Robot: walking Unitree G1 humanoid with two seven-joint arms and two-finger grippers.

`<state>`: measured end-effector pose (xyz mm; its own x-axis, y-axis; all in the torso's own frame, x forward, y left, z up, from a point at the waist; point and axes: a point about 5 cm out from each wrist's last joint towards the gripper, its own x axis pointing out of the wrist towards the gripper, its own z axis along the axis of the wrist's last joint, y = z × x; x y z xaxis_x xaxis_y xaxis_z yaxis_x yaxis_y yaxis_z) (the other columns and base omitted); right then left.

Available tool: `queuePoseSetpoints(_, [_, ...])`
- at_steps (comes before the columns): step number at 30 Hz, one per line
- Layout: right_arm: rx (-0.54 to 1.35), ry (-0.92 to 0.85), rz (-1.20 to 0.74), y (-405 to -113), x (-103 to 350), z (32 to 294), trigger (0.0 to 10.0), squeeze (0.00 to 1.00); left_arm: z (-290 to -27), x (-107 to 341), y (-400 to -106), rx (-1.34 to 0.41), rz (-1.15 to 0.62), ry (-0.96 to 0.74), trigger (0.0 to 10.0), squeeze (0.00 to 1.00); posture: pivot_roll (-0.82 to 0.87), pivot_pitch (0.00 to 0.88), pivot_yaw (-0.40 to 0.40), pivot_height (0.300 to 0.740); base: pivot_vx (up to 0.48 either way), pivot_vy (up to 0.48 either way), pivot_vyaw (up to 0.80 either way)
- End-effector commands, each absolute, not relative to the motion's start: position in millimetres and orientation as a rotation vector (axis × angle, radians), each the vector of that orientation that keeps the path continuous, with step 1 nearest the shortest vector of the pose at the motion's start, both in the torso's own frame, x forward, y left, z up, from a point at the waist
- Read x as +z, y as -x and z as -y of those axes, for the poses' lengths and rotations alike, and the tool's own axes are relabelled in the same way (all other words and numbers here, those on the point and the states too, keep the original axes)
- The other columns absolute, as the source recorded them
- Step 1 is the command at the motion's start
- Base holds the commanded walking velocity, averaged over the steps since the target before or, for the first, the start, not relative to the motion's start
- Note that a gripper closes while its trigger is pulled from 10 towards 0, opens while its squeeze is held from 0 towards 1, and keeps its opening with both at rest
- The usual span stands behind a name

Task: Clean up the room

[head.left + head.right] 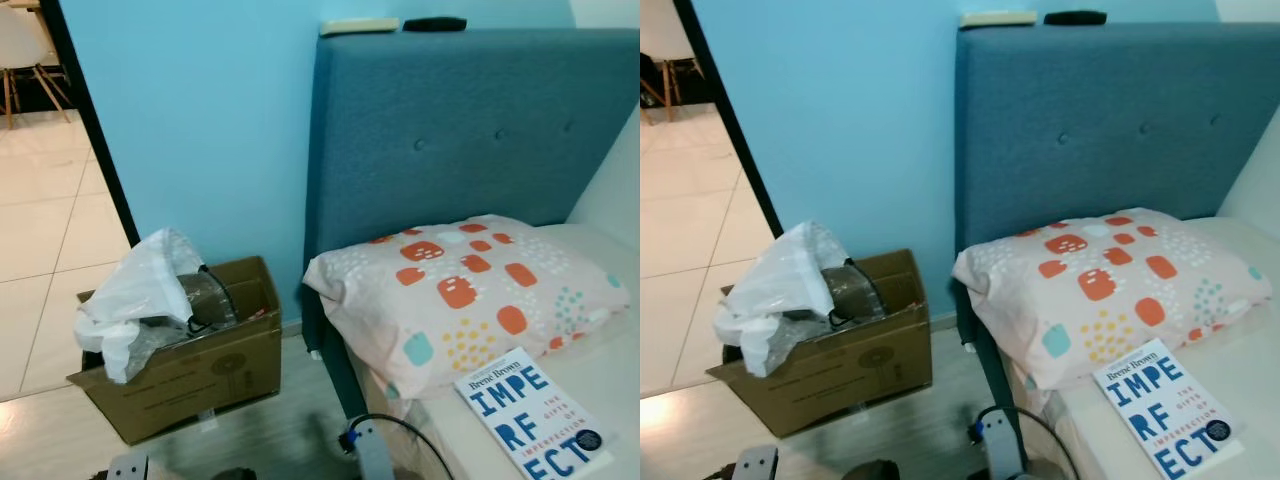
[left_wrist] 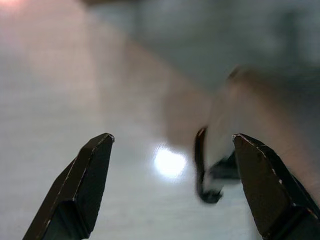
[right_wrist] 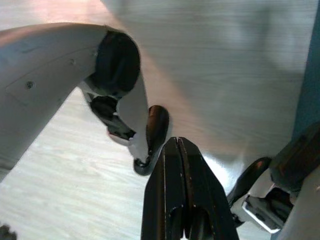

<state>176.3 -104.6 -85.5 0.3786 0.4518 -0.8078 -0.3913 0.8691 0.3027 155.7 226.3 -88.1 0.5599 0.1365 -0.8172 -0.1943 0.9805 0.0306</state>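
Here, a cardboard box (image 1: 195,375) holding a white plastic bag (image 1: 135,295) stands on the floor beside the bed (image 1: 600,400), where a book (image 1: 530,415) lies just beside the pillow (image 1: 465,290). The left gripper (image 2: 170,150) hangs over the floor with jaws apart, while the right gripper (image 3: 179,145) has its jaws together.

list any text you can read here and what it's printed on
"Brené Brown": along the top edge of the white book lying on the bed in front of the patterned pillow.
"IMPE / RF / ECT" in big blue letters, with "THE GIFTS OF IMPERFECTION" in small letters beside them: same book cover.
Dark print and a round logo on the side of the cardboard box: too faint and small to read.
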Motion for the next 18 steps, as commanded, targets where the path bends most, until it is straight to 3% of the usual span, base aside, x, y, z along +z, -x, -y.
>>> queuePoseSetpoints(1, [0.462,-0.125,-1.113,-165.4,-91.8,115.6,10.0,0.00,-227.8,-85.5,-160.9,0.204,-0.939,0.025,10.0,0.00,0.04,0.000,-0.047,0.644,0.000,0.000,0.00])
queuePoseSetpoints(8, [0.380,-0.087,-1.148,-162.6,-93.7,151.1,10.0,0.00,-246.3,-64.2,-193.3,0.291,-0.826,-0.175,10.0,0.00,0.05,0.000,-0.068,0.672,0.000,0.000,0.00])
queuePoseSetpoints(15, [0.382,-0.068,-1.175,-153.0,-97.9,149.1,10.0,0.00,-238.2,-65.1,-197.0,0.244,-0.832,-0.143,10.0,0.00,0.06,0.000,-0.067,0.686,0.000,0.000,0.00])
queuePoseSetpoints(18, [0.411,-0.050,-1.182,-148.0,-100.1,138.9,10.0,0.00,-230.5,-76.0,-181.0,0.214,-0.904,-0.133,10.0,0.00,0.05,0.000,-0.057,0.700,0.000,0.000,0.00])
